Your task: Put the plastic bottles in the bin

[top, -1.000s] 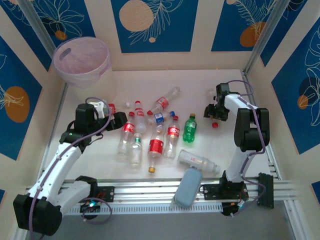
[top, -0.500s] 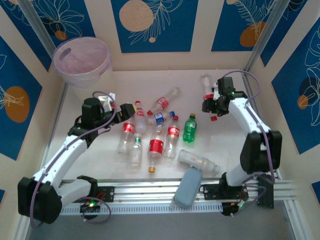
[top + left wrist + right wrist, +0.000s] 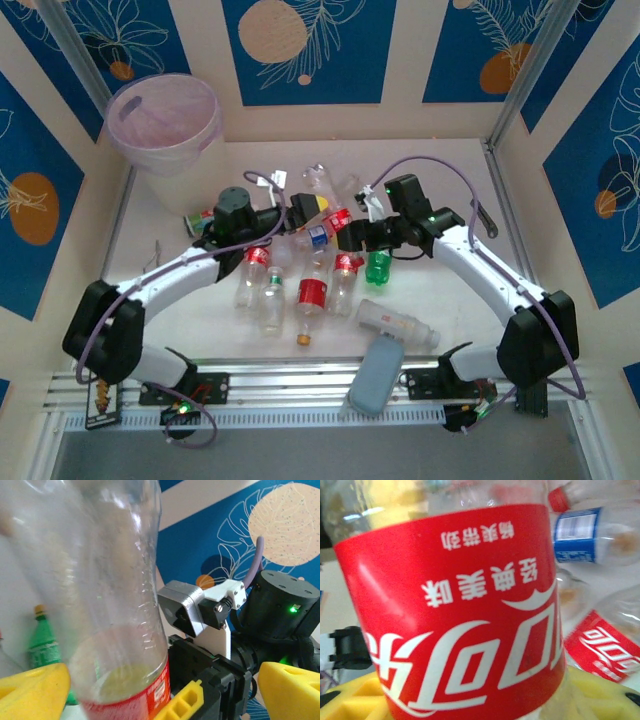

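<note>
- The bin (image 3: 190, 165) stands in the far left corner with its mouth up, well apart from both grippers. It is on the left arm's side, which is probably why a bottle is brought across to that arm.
- The left gripper (image 3: 305, 207) reaches over the middle of the table. Its yellow fingers (image 3: 35, 692) stand wide apart around the red-labelled bottle (image 3: 318, 182). One is just beside it and the other is clear of it, so nothing is clamped yet.
- That bottle hangs tilted above the heap, its clear end toward the back wall. It is held by the labelled part, which leaves the bare body free for a second grip.
- The right gripper (image 3: 350, 235) is closed on the bottle at the label. This looks like a hand-over.
- The loose bottles (image 3: 300, 285) lie on the table below, the green bottle (image 3: 378, 265) among them, none in the bin.
- A grey-blue pad (image 3: 375, 375) lies at the near edge.
</note>
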### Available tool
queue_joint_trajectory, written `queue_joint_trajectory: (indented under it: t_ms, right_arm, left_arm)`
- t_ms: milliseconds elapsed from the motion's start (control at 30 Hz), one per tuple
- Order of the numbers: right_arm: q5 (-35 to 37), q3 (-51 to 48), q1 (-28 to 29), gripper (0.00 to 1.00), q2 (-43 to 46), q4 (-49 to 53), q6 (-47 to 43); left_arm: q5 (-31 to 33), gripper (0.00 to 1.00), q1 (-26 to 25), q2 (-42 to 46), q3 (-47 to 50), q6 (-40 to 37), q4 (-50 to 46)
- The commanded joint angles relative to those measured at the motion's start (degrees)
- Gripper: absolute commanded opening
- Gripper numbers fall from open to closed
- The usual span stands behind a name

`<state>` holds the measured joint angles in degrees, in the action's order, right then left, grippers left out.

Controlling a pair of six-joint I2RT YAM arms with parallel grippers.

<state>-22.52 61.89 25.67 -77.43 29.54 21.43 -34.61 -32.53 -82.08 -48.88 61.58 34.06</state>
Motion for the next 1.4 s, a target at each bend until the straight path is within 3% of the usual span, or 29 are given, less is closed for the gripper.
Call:
queue_joint_trajectory:
  t_ms: [0, 233, 300, 867, 1100, 1367]
  right_arm:
    - [-6.6, -0.9, 0.9, 0.54, -1.0, -6.2, 3.4]
    - [-9.1, -1.3, 1.8, 0.54, -2.2, -9.9, 4.8]
    - [-8.8, -1.4, 2.0, 0.54, -2.1, -10.0, 4.9]
    - [-4.1, -2.2, 1.9, 0.54, -0.3, -8.5, 4.0]
    - [-5.7, -2.6, 2.4, 0.54, -0.3, -9.7, 3.9]
    - [-5.9, -1.8, 2.7, 0.54, -2.6, -10.6, 4.1]
  left_arm:
    - [-0.7, 0.96, -1.7, -1.8, -2.1, 1.6, 5.7]
    - [1.7, 0.96, -2.6, -3.9, -1.9, 0.8, 5.2]
    - [2.2, 1.0, -2.6, -4.2, -1.9, 0.5, 4.7]
    - [5.7, 1.0, -2.2, -6.0, -1.0, -1.3, 1.8]
    - [6.9, 0.99, -2.3, -6.1, -1.2, -1.7, 1.9]
    - [5.1, 0.67, -2.2, -8.8, -0.5, 2.7, 8.2]
